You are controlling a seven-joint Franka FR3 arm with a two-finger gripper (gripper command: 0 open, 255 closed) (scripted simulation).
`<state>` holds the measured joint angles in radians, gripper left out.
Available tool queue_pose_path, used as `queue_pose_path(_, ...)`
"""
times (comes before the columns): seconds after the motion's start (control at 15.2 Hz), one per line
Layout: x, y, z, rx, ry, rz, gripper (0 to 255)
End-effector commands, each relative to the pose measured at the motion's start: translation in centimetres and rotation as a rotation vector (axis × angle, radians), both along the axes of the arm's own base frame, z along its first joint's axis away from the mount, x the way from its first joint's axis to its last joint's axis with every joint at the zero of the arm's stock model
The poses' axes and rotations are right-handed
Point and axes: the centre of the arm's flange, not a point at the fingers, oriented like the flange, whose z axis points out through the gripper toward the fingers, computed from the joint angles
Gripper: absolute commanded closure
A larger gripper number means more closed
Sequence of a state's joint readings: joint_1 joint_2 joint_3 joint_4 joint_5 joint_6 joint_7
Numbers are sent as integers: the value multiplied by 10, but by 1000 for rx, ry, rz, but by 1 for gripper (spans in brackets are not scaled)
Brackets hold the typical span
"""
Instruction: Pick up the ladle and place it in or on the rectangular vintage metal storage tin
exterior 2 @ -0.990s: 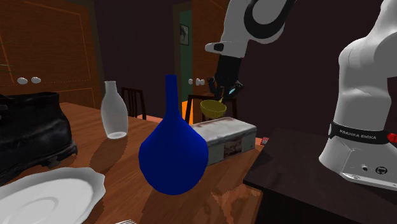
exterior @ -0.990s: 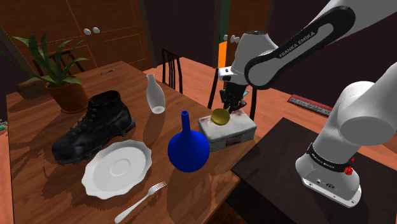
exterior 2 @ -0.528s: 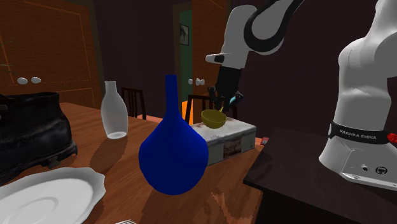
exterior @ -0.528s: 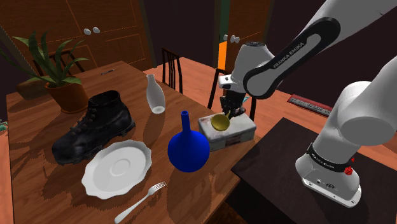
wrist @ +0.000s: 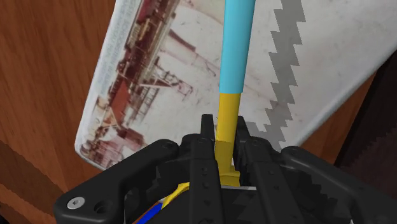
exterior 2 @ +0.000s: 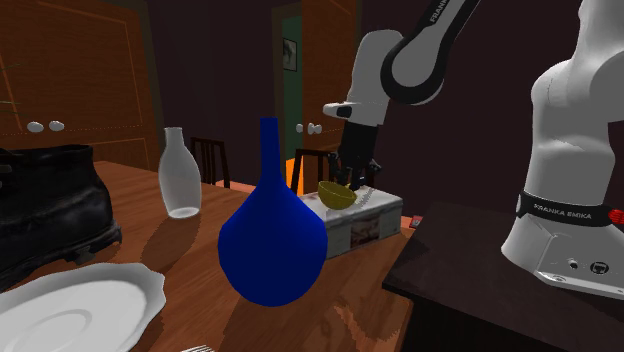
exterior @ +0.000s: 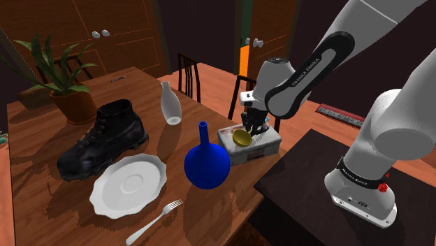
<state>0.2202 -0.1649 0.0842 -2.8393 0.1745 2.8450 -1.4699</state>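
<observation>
Black fingers [wrist: 208,153] stand narrow, clamped on the yellow lower end of the ladle [wrist: 228,108] handle, one on each side of it. From that grip the handle runs straight out ahead of the fingers, turning from yellow to light blue, and it crosses above the lid of the tin [wrist: 159,83]. The lid is pale with a rust-brown old-fashioned print, and a saw-edged shadow falls across it beside the handle.

In the shoulder view the fingers [exterior: 253,126] point down over the tin [exterior: 264,145], which sits near the bench [exterior: 42,133] edge closest to the stand [exterior: 314,185]. The ladle's yellow-olive bowl [exterior: 242,137] hangs just below them, against the tin's top. In the second exterior view the bowl [exterior 2: 338,195] sits low over the closed tin [exterior 2: 362,222], at its top surface or just above; I cannot tell whether they touch.

Just beside the tin, toward the shoulder view's left, stands a blue long-necked vase [exterior: 207,164]. A white bottle [exterior: 170,105], a black boot [exterior: 105,136], a white scalloped plate [exterior: 129,184] and a fork [exterior: 155,219] lie farther along the wooden bench. A pot [exterior: 75,105] at the far corner holds a leafy plant. What the vase and bottle contain cannot be seen.
</observation>
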Motion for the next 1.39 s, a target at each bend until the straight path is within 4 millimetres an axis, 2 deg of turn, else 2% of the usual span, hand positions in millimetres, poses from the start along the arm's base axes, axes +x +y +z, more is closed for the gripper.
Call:
queue_pose_path(0.0, 0, 0, -1, 0, 0, 0, 255)
queue_pose_path(0.26, 0, 0, -1, 0, 0, 0, 255)
queue_pose_path(0.33, 0, 0, -1, 0, 0, 0, 0)
queue_pose_path(0.66, 0, 0, -1, 0, 0, 0, 0)
queue_pose_path(0.92, -8, -4, 48, 0, 0, 0, 0)
queue_pose_path(1.32, -8, -4, 48, 0, 0, 0, 0)
